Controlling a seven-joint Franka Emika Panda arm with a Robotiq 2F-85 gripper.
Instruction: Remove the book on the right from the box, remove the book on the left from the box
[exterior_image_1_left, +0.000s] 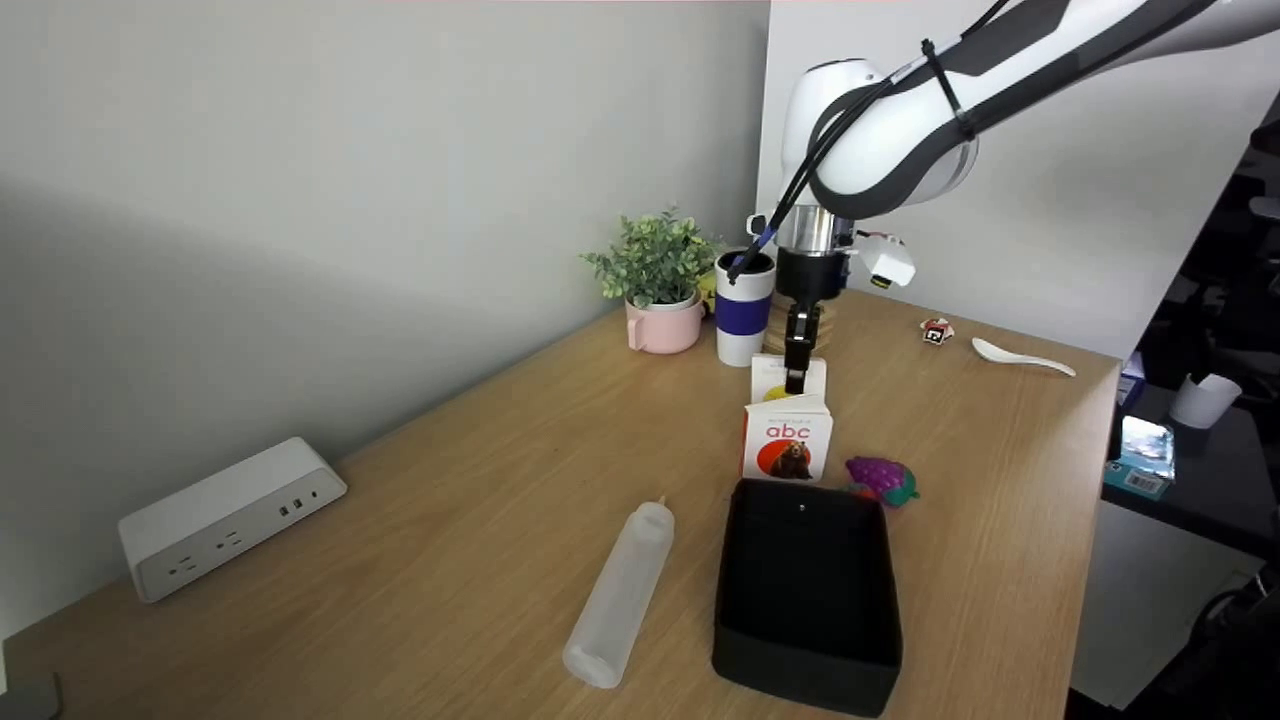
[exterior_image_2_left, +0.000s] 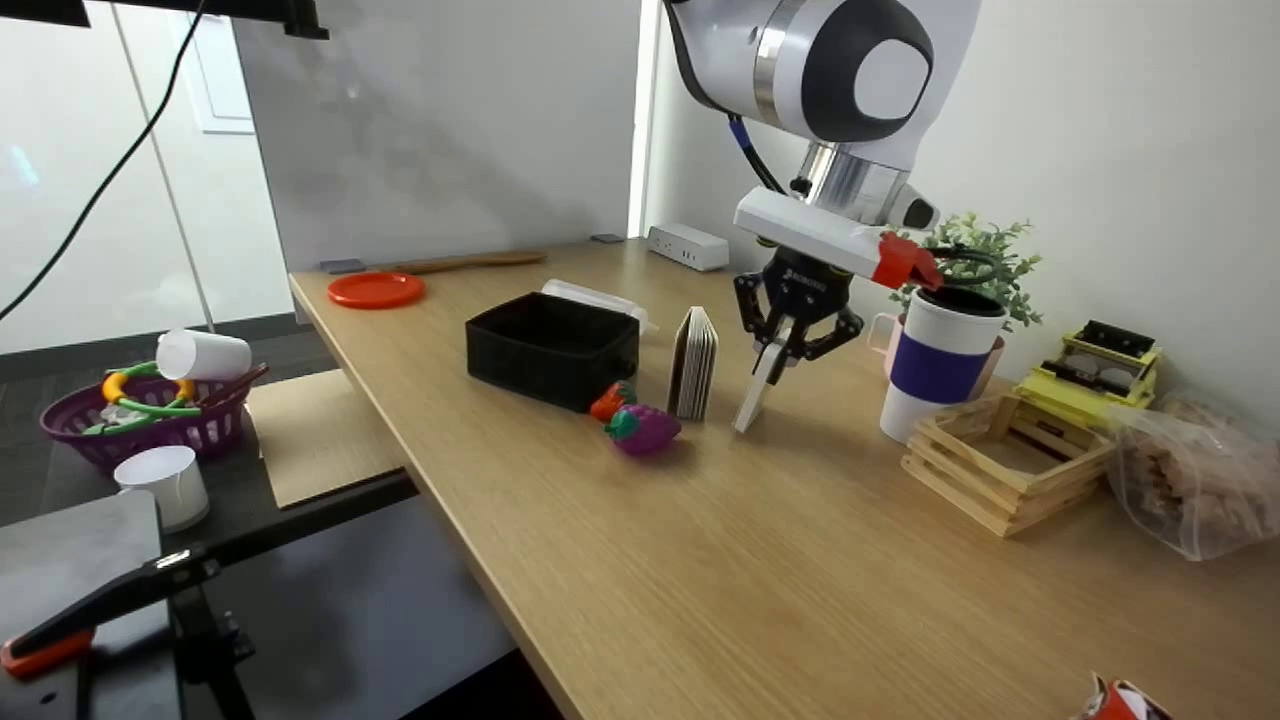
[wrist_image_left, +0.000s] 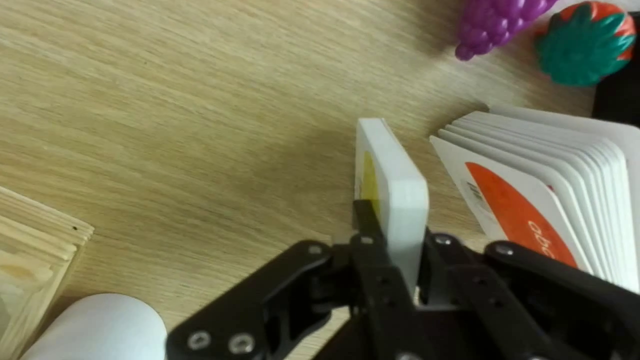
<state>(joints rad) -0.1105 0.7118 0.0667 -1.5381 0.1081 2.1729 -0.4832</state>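
One white book (wrist_image_left: 392, 182), tilted, is clamped in the pincer (exterior_image_2_left: 769, 366) across its thickness, likely the easiest span to bite; one abc book (exterior_image_1_left: 787, 440) stands upright, fanned pages probably bracing it; both outside the box (exterior_image_1_left: 805, 570), which sits toward the open long edge of the desk (exterior_image_1_left: 1000, 550)

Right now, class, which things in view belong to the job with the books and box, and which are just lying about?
For the job:
black box
abc book
yellow-patched book, gripped by the tool

Just lying about:
squeeze bottle
toy grapes
potted plant
banded cup
white spoon
power strip
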